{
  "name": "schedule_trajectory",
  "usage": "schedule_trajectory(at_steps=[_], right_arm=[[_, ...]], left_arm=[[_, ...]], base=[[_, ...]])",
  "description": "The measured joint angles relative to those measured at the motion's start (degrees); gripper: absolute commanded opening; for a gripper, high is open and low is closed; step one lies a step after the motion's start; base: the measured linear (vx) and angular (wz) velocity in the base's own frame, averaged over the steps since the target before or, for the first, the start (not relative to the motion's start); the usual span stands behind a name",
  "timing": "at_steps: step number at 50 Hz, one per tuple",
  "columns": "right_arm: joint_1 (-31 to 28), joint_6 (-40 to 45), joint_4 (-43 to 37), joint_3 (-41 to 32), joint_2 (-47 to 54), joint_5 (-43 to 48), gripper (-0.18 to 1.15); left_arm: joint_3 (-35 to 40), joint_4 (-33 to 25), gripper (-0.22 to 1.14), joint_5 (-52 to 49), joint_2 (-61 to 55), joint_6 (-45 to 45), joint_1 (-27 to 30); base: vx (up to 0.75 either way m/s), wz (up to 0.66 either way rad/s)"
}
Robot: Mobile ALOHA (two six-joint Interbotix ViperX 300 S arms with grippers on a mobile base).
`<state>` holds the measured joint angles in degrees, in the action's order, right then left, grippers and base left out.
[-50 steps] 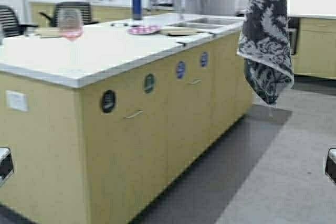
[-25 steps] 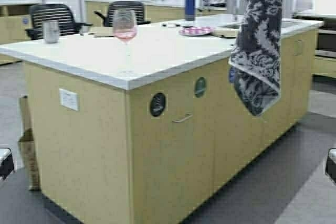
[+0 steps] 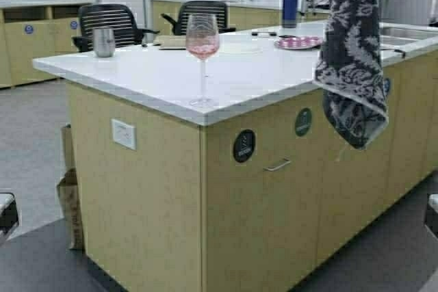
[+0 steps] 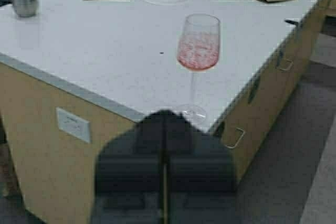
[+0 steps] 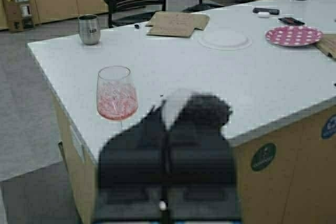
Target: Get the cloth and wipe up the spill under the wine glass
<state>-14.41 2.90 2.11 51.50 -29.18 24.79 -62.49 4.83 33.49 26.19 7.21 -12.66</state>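
The wine glass (image 3: 202,52) stands near the front corner of the white counter (image 3: 137,73), with pink liquid in its bowl. It also shows in the left wrist view (image 4: 198,51) and the right wrist view (image 5: 116,94). The cloth (image 3: 350,66), dark with a white leaf print, hangs down from the top edge at the right, in front of the counter's side. My right gripper (image 5: 168,111) is shut on a bunch of the cloth (image 5: 210,111). My left gripper (image 4: 165,116) is shut and empty, short of the glass's foot (image 4: 193,113). No spill shows clearly.
On the counter are a steel tumbler (image 3: 104,42), a blue bottle (image 3: 290,6), a pink dotted plate (image 3: 298,43), a white plate (image 5: 226,39) and brown paper (image 5: 177,23). A sink (image 3: 404,32) is far right. Chairs (image 3: 109,22) stand behind. A cardboard box (image 3: 68,196) stands on the floor left.
The robot has moved: the counter and glass have shifted right and closer in the high view. The cloth still hangs from my right gripper.
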Motion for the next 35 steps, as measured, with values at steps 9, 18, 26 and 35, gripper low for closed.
schedule_trajectory(at_steps=[9, 18, 26, 35], right_arm=[[0.0, -0.2, 0.0, 0.0, -1.3, 0.0, 0.06], [-0.4, -0.2, 0.0, 0.0, -2.4, 0.0, 0.06], [-0.4, 0.0, 0.1, 0.0, -2.4, 0.0, 0.06], [-0.3, -0.2, 0.0, -0.1, -2.3, 0.0, 0.06]], left_arm=[[3.3, -0.3, 0.02, 12.7, -16.3, -0.4, -3.9], [4.1, -0.5, 0.02, 21.3, -26.5, -0.6, -4.8], [4.2, -0.4, 0.02, 22.1, -30.2, -0.8, -7.7], [4.8, -0.5, 0.02, 23.7, -34.3, -1.2, -8.6]], base=[[0.21, 0.16], [0.21, 0.14], [0.20, 0.03], [0.20, -0.01]])
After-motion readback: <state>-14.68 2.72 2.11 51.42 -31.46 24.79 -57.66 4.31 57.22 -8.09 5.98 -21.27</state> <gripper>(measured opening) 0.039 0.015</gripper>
